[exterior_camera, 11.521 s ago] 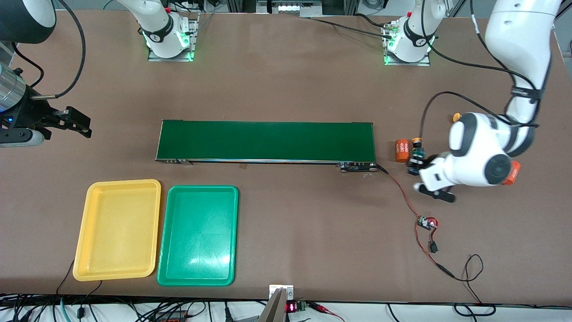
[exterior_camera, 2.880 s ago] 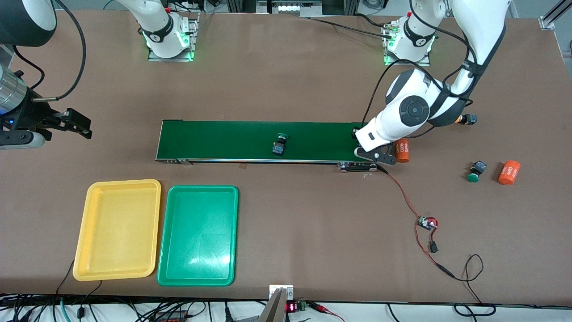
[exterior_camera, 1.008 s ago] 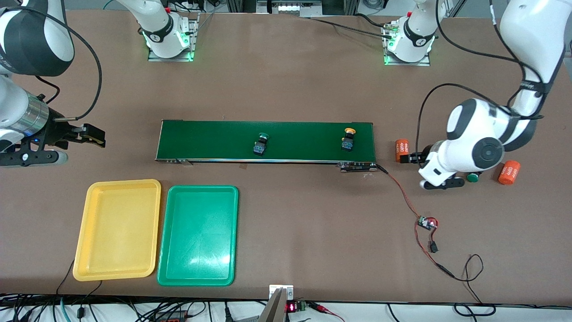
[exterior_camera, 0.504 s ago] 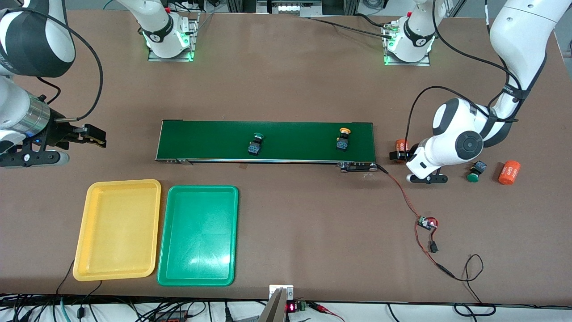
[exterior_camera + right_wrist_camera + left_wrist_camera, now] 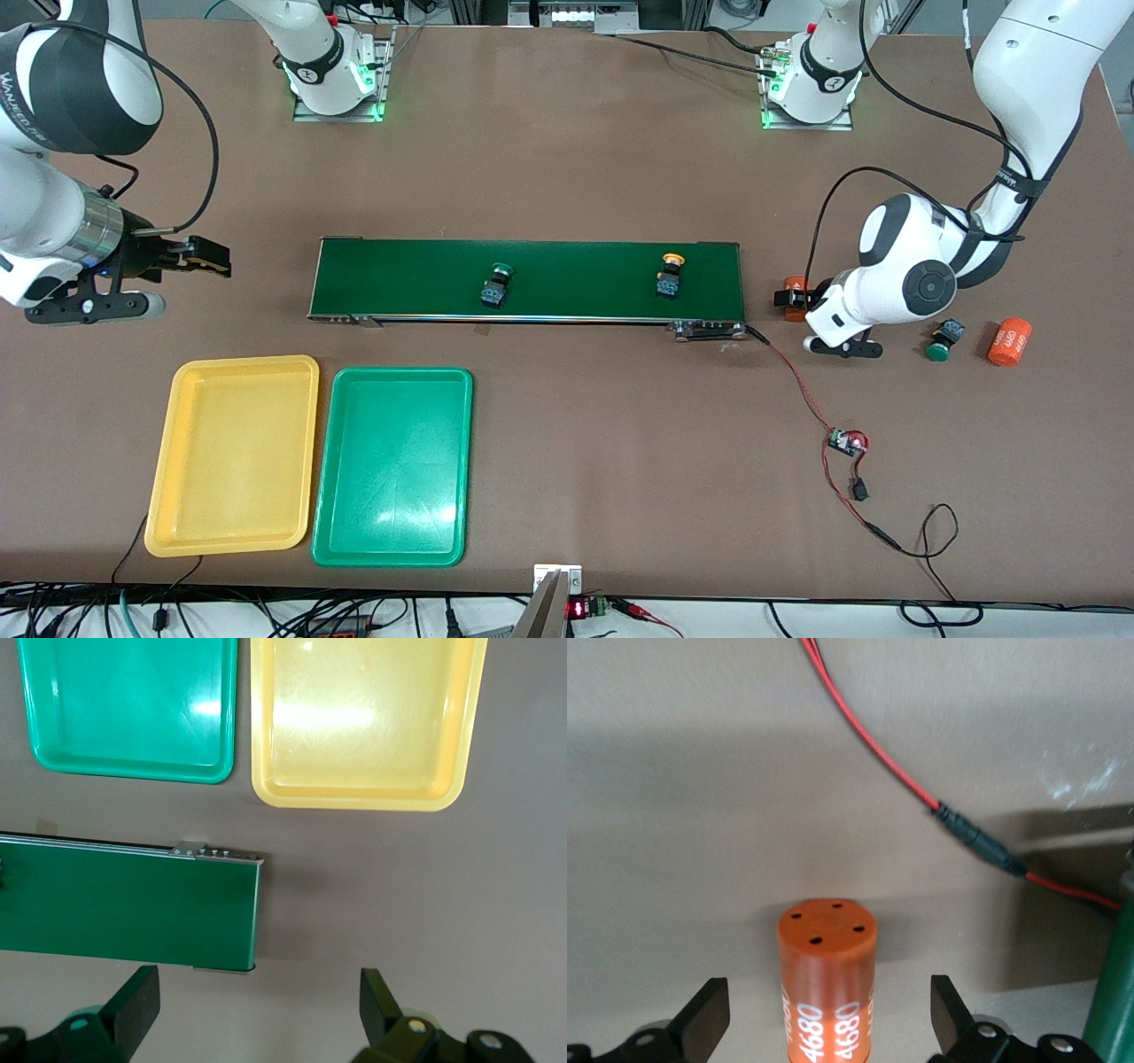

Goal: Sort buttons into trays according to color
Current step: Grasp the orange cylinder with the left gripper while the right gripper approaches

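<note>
The left claw [image 5: 824, 1028] is spread wide around an orange cylinder [image 5: 827, 988] (white "4680" print) lying on the tabletop [image 5: 567, 159] beside the conveyor belt [image 5: 527, 280], fingers [image 5: 704, 1019] clear of it. The right claw [image 5: 257, 1014] hangs wide open and empty over bare tabletop. A green button [image 5: 494, 286] and a yellow button [image 5: 669, 276] sit on the belt; another green button [image 5: 943, 338] lies toward the left arm's end. The yellow tray [image 5: 232, 455] and green tray [image 5: 392, 466] lie side by side.

Front cam high, wrist cams downward, close

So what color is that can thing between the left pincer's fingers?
The can is orange with white numbers, clearest in the left wrist view.
</note>
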